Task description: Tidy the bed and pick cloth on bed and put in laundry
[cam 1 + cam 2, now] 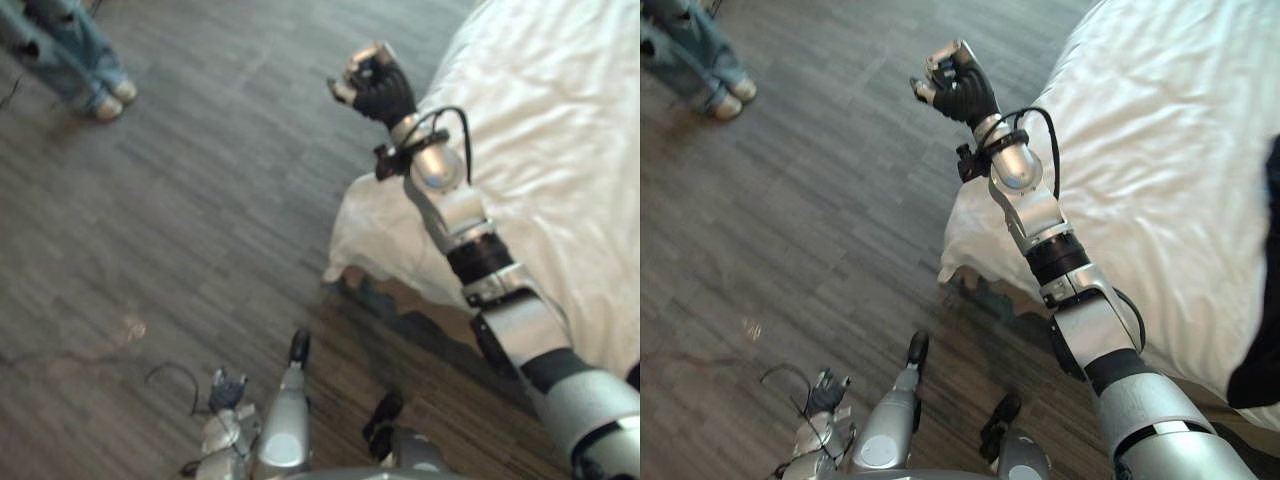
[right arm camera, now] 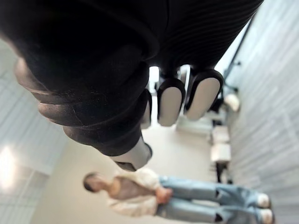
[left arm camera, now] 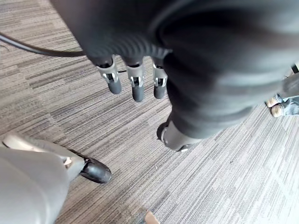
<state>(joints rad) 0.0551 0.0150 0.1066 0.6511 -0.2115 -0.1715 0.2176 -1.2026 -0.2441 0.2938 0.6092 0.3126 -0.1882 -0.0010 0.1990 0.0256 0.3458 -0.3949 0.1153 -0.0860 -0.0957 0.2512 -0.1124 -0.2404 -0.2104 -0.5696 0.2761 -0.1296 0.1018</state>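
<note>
- Right eye view showed a dark cloth [image 1: 1258,290] on the bed [image 1: 1160,140], at the frame's right edge and cut off by it; its long axis could not be judged.
- Right hand [image 1: 958,85] was raised over the floor [image 1: 820,200] just off the bed's corner, fingers curled, holding nothing.
- Cloth lay to the robot's right of that hand and nearer the body, well apart.
- Left hand [image 3: 135,86] hung low over the floor, fingers straight, empty.
- Judgement: the right arm was nearer for the reach.
- A person [image 1: 85,60] stood across the floor.

White bed [image 1: 560,120], grey streaked floor [image 1: 200,200]
</note>
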